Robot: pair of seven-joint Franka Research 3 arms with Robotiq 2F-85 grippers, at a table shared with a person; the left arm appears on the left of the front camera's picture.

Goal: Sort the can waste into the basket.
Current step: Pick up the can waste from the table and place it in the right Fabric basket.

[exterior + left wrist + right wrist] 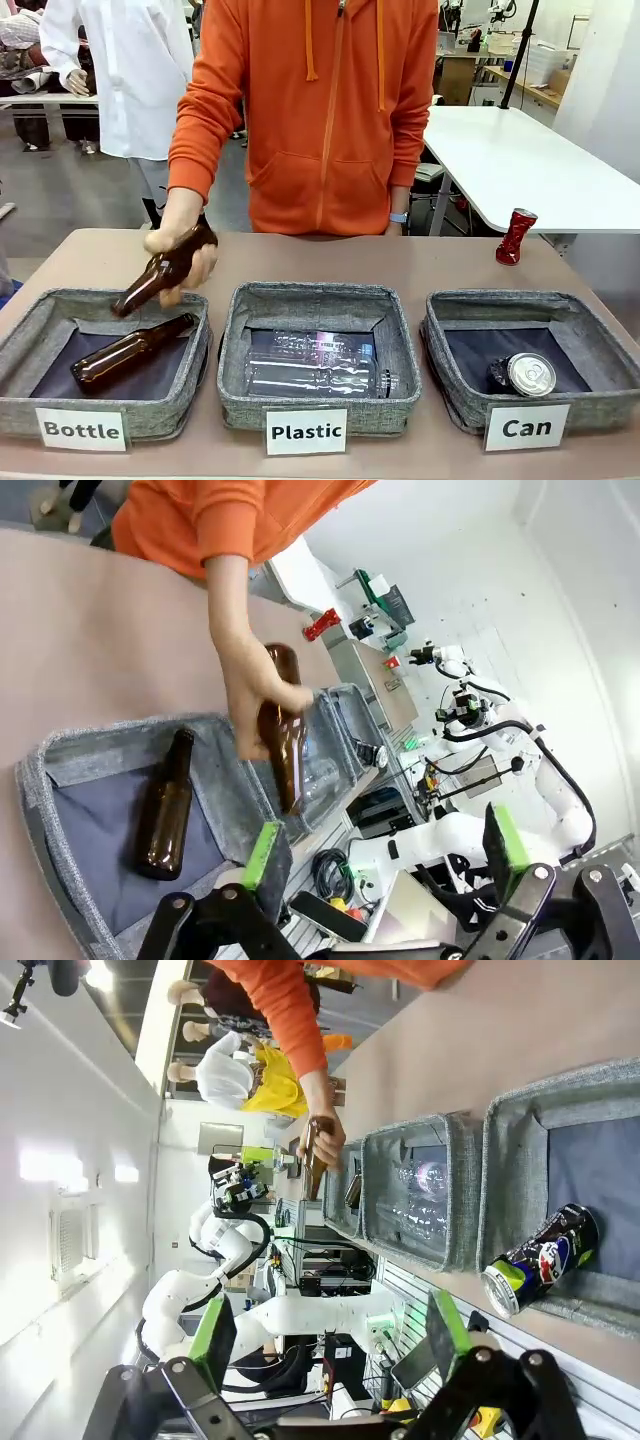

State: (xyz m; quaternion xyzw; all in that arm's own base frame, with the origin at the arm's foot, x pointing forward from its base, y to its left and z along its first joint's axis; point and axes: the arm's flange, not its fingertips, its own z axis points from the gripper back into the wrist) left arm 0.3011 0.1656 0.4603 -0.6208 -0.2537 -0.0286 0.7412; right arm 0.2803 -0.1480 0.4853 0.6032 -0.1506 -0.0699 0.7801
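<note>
Left claw (pixel 385 852): jaws spread wide, nothing between the green pads (pixel 263 850); bottom of the left wrist view.
Right claw (pixel 330 1338): likewise parted and empty; bottom of the right wrist view.
Can basket (pixel 455 400): lower right of the front view, white label on its near wall.
Black can (pixel 522 374): lying on its side on the dark lining, silver top towards the camera; 1 of 2 is in.
Red can (pixel 516 237): standing crushed on the table (pixel 400 262), upper right of the front view, well beyond the basket's far rim.
Handling, as I judge it: light, thin metal that gives under pressure; a smooth, kinked body that could slip or topple if nudged.
Where to hold: across the bent middle, with a soft squeeze.
Person's hand (pixel 180 255): left of frame, tipping a brown bottle (pixel 160 277) over the Bottle basket (pixel 20 340).
</note>
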